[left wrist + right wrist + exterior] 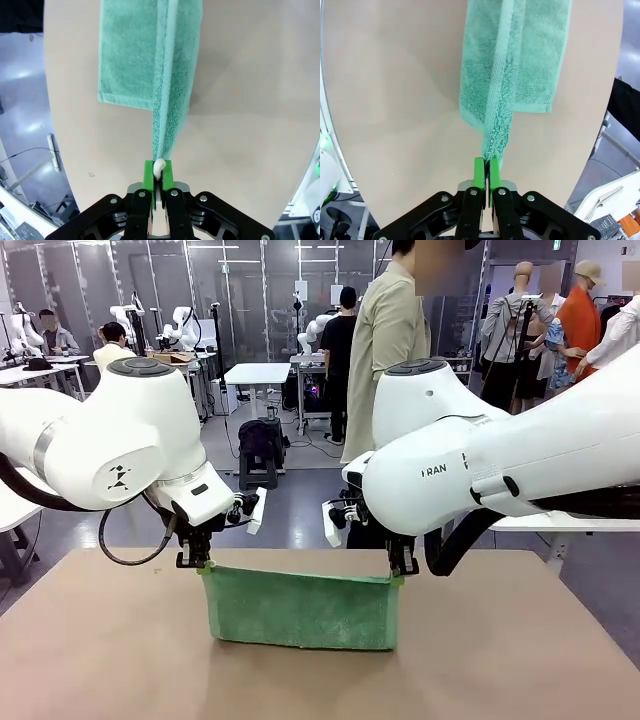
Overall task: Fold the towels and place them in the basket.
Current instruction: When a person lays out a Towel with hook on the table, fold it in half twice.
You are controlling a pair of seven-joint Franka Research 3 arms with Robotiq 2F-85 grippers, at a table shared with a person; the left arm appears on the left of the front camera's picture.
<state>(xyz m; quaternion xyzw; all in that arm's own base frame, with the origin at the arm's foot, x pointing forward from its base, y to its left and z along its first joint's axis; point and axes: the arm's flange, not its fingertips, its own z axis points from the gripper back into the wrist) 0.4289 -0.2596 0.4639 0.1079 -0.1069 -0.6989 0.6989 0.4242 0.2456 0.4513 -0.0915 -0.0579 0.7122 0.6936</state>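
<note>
The mint-green towel (300, 608) is in the middle of the tabletop (520, 660), stretched between the two arms. Its upper edge is lifted and runs nearly level from one end effector to the other. The cloth hangs down from this edge like a short curtain. Its lower part touches the tabletop. In the wrist views a part of the towel lies flat on the brown surface, to one side of the hanging sheet.

The left end effector (195, 562) holds the upper corner on the robot's left side. In the left wrist view its green pads (148, 172) are pressed together on the thin edge of the cloth, and a small white piece (159, 167) sits between them. I cannot tell what this piece is.

The right end effector (402, 568) holds the opposite upper corner in the same way. In the right wrist view its pads are closed tightly on the towel's hem. Both end effectors point down and are well above the tabletop.

Behind the tabletop a person (388, 340) in a light olive shirt stands between the two white arms.
</note>
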